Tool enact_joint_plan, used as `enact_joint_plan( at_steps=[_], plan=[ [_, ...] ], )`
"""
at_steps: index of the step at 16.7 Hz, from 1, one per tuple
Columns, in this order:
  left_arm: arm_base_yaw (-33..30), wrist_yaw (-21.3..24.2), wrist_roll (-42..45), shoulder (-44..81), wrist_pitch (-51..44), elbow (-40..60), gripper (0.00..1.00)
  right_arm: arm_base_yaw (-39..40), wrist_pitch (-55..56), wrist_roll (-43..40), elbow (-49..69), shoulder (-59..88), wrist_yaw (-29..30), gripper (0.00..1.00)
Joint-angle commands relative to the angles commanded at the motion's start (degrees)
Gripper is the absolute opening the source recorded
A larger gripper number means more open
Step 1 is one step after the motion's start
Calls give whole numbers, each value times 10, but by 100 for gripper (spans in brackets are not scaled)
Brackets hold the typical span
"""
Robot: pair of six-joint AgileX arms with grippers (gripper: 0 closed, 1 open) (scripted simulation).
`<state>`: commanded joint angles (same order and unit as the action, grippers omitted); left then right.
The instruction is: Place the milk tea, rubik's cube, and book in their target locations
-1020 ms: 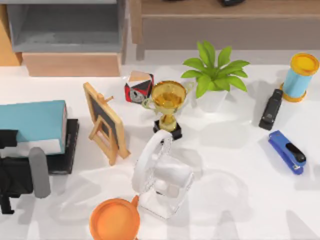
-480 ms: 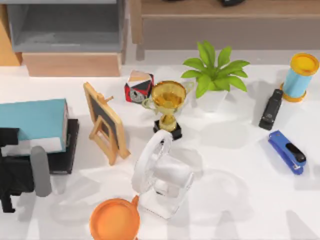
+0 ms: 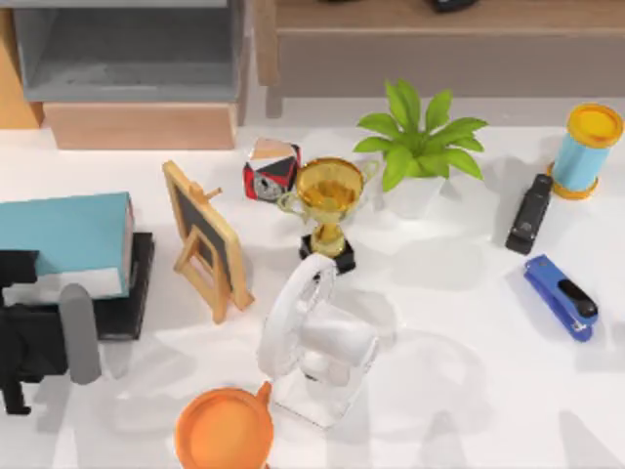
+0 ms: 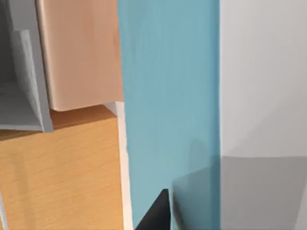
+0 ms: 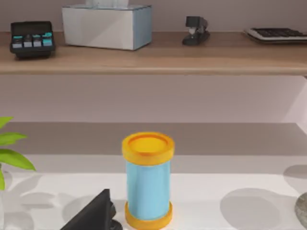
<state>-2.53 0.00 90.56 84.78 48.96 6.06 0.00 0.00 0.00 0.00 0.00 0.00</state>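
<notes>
Evidently the book (image 3: 63, 234) — thick, stiff and likely heavy — lies at the top view's left edge on a flat black book (image 3: 137, 293), best pinched across its spine-side edge, where the left gripper (image 3: 24, 293) sits, finger state impossible to tell.

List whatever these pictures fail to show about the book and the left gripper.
- Left gripper, top view: cut off by the left edge; finger state unreadable.
- Book: its left end runs off that edge.
- Left wrist view: the book's blue cover hides any contact between fingers and book.
</notes>
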Motion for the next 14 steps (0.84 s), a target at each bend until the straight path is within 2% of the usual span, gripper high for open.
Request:
enact_joint_plan(
  at_steps=[8, 14],
  plan=[
    [0, 0, 0, 0, 0, 0, 98, 0, 0, 0, 0, 0, 0, 100],
    [0, 0, 0, 0, 0, 0, 100, 0, 0, 0, 0, 0, 0, 100]
  ],
)
